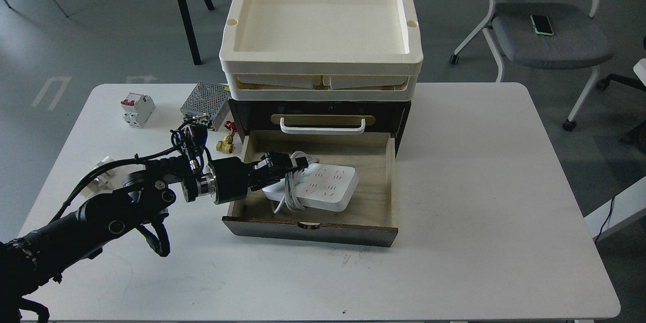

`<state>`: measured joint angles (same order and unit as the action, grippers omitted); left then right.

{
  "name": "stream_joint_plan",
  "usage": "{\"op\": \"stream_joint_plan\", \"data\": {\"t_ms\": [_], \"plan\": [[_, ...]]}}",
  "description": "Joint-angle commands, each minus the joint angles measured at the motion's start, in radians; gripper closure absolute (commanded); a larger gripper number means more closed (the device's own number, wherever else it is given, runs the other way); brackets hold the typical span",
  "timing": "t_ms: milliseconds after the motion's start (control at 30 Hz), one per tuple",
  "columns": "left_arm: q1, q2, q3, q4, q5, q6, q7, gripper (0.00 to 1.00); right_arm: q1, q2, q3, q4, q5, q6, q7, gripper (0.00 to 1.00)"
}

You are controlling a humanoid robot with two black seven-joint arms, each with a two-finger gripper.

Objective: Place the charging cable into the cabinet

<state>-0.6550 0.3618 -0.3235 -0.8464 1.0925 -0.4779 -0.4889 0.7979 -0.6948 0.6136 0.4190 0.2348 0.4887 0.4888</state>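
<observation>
The charging cable [323,187], a flat white power strip with its cord looped round the left end, lies nearly flat inside the open lower drawer [371,189] of the dark brown cabinet [404,116]. My left gripper [295,165] reaches over the drawer's left wall and is opening at the strip's corded end. The upper drawer is closed, with its white bar handle [323,126] showing. My right gripper is out of view.
Two stacked cream trays [323,60] sit on the cabinet. A white-and-red circuit breaker [136,109], a perforated metal box [204,103] and small brass fittings [224,144] lie on the white table [479,186] left of the cabinet. A chair [550,35] stands behind at right.
</observation>
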Motion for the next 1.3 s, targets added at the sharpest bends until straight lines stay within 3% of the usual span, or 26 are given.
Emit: {"op": "stream_joint_plan", "data": {"t_ms": [0, 100, 133, 200, 333, 733, 867, 1067, 1267], "plan": [[0.001, -0.004, -0.002, -0.005, 0.000, -0.001, 0.000, 0.72, -0.002, 0.000, -0.002, 0.000, 0.000, 0.000, 0.000, 0.00], [0.000, -0.004, -0.017, -0.010, -0.003, -0.002, 0.000, 0.64, -0.003, 0.000, 0.000, 0.000, 0.000, 0.000, 0.000, 0.00], [-0.003, -0.003, -0.022, -0.010, -0.003, -0.007, 0.000, 0.54, -0.003, 0.000, 0.000, 0.000, 0.000, 0.000, 0.000, 0.00], [-0.006, 0.000, -0.041, -0.013, -0.016, -0.011, 0.000, 0.24, -0.003, 0.000, 0.000, 0.000, 0.000, 0.000, 0.000, 0.00], [0.000, 0.031, -0.084, -0.013, -0.049, -0.011, 0.000, 0.05, -0.003, 0.000, 0.003, 0.000, 0.000, 0.000, 0.000, 0.00], [0.015, 0.152, -0.083, -0.013, -0.051, -0.011, 0.000, 0.01, -0.003, 0.001, 0.006, 0.001, 0.000, 0.000, 0.000, 0.00], [0.029, 0.270, -0.089, -0.039, -0.085, -0.011, 0.000, 0.01, -0.003, 0.000, 0.008, 0.001, 0.000, 0.000, 0.000, 0.00], [0.029, 0.414, -0.164, -0.062, -0.453, -0.011, 0.000, 0.01, -0.002, 0.009, 0.037, 0.035, 0.001, 0.000, 0.000, 0.00], [0.011, 0.416, -0.328, 0.102, -0.900, -0.011, 0.000, 0.01, -0.008, 0.018, 0.075, 0.320, 0.001, 0.000, 0.000, 0.00]]}}
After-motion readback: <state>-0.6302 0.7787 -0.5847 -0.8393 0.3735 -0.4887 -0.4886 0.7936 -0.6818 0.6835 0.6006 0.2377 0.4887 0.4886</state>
